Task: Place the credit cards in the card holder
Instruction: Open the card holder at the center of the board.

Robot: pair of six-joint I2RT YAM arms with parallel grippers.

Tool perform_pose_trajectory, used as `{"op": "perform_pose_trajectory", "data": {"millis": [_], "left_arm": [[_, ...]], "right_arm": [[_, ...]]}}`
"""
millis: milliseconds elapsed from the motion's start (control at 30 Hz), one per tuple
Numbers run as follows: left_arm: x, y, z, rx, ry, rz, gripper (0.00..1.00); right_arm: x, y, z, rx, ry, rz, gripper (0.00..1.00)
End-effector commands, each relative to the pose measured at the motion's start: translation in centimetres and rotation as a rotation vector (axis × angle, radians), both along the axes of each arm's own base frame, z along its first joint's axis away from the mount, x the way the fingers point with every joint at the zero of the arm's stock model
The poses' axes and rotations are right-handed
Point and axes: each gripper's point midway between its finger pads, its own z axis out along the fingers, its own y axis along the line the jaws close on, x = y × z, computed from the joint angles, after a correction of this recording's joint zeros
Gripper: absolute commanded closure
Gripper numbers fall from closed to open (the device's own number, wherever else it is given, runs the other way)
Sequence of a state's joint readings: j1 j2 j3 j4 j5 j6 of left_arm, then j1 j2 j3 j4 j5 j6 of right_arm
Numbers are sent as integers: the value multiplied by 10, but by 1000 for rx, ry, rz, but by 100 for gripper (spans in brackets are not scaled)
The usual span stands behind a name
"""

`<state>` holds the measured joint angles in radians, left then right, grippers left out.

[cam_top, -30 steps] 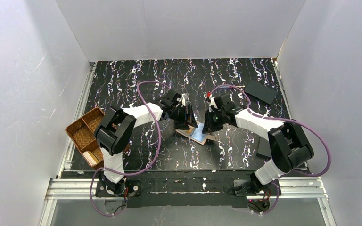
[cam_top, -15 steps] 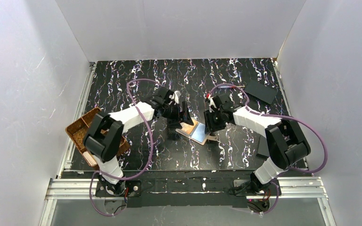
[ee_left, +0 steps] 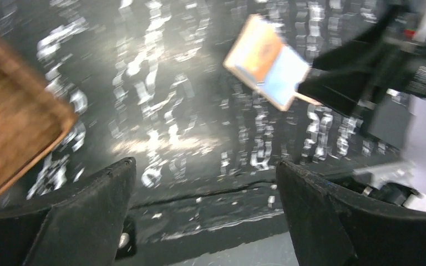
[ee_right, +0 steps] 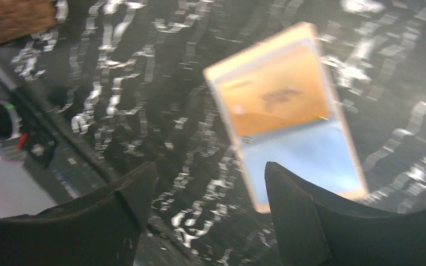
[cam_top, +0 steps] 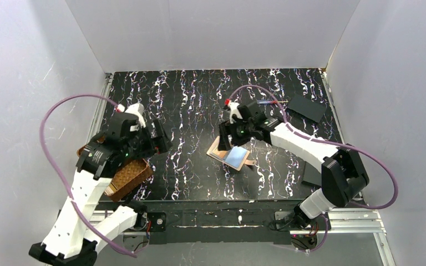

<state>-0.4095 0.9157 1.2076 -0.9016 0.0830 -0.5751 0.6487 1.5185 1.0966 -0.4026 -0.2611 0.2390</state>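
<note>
The card holder (cam_top: 230, 154) lies open and flat on the black, white-streaked table (cam_top: 188, 100), a little right of the middle. Its far-left half shows tan and a pale bluish card (cam_top: 236, 157) covers the near-right half. The blur makes it impossible to tell whether that card sits in a slot or only on top. A small snap tab (cam_top: 249, 162) sticks out from the holder's near-right edge. The right gripper (cam_top: 226, 136) hangs just beside the holder's far-left edge. In its wrist view its fingers (ee_right: 288, 221) are spread wide with nothing between them, and the holder lies beyond their tips. The left gripper (cam_top: 160, 141) is well apart, at the left side of the table. Its fingers (ee_left: 83, 216) are also spread wide and grip nothing. The left arm hangs over a brown woven tray (cam_top: 128, 175) at the table's left edge and hides much of it. A black plate (cam_top: 307, 108) lies in the far right corner. A second black plate (cam_top: 309, 175) lies near the right edge, partly hidden behind the right arm's elbow. Only bare table lies between the left gripper and the holder.
</note>
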Motion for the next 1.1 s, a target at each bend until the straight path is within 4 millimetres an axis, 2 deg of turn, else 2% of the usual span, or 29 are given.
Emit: {"op": "perform_pose_trajectory", "data": {"millis": [0,33,167,300,433,567,667,800,933,1067], "left_arm": [[-53,97,-34,366,209,328,2],[-62,111,-37,421,236,379,2],[-82,141,-50,552,308,475,2],[-89,178,-51,652,316,695,2],[-81,186,-52,592,345,843,2],[-84,189,-78,593,541,949,2],[-77,200,-88,592,497,1025,2],[-33,179,-103,450,343,814,3],[-13,154,-109,329,334,716,2],[5,133,-121,203,375,716,6]], "right_arm": [[-11,63,44,204,-31,84,18],[-12,71,49,226,-33,81,17],[-22,94,56,262,-39,107,17],[-30,96,58,257,-28,125,17],[-34,86,61,218,-44,140,17],[-38,80,67,195,-67,166,16],[-41,80,69,197,-62,186,16],[-45,77,67,208,-64,189,16],[-46,72,63,197,-75,185,16],[-46,67,60,182,-91,175,16]]}}
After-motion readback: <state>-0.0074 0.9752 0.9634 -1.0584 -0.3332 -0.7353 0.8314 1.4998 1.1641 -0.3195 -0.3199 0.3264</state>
